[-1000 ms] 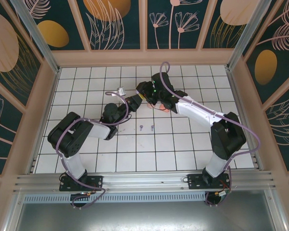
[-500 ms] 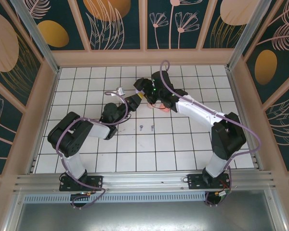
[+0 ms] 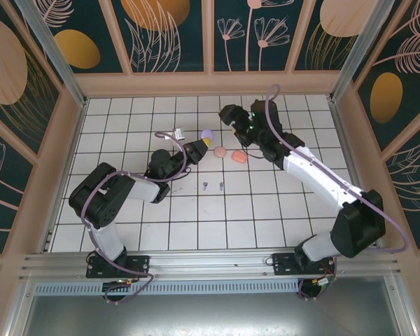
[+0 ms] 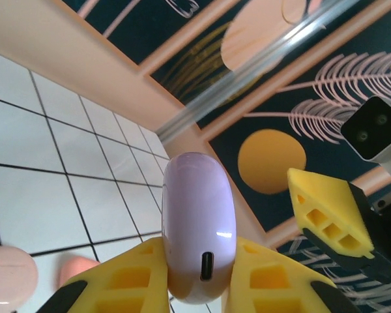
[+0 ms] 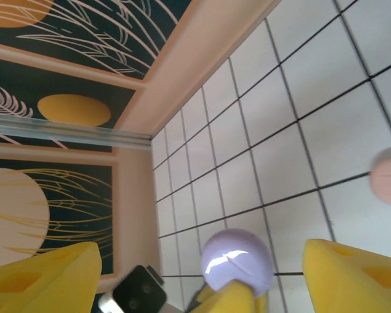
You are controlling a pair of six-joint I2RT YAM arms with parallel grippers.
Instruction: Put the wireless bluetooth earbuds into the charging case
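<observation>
Your table (image 3: 126, 210) is a flat grid of glossy white square tiles with thin dark grout lines. It is boxed in by pale wooden rails (image 3: 210, 82) and by teal wall panels (image 3: 168, 35) painted with orange discs and pink feathery plants. Your left claw (image 3: 201, 143) is clamped tight on a smooth lilac oval charging case (image 4: 199, 222). Its ribbed yellow plastic fingers (image 4: 133, 277) press both flanks of the glossy, rounded pod, and a small dark slot port on the pod faces the left wrist camera. Your right claw (image 3: 227, 119) stands wide apart and grips nothing. It sits just beyond the left claw and to its right, and its blocky, honeycombed yellow fingers (image 5: 358, 274) are clear of the lilac case, which lies ahead of them. Just to the right of the left claw a pale pink round pod (image 3: 220, 151) rests on the tiles, with a coral-orange rounded pod (image 3: 239, 158) close beside it. Two tiny lilac-blue stemmed earbuds (image 3: 206, 185) lie on the tiles on the near side of the left claw, toward the arm bases. They are side by side with a small gap between them, well apart from the right claw.
</observation>
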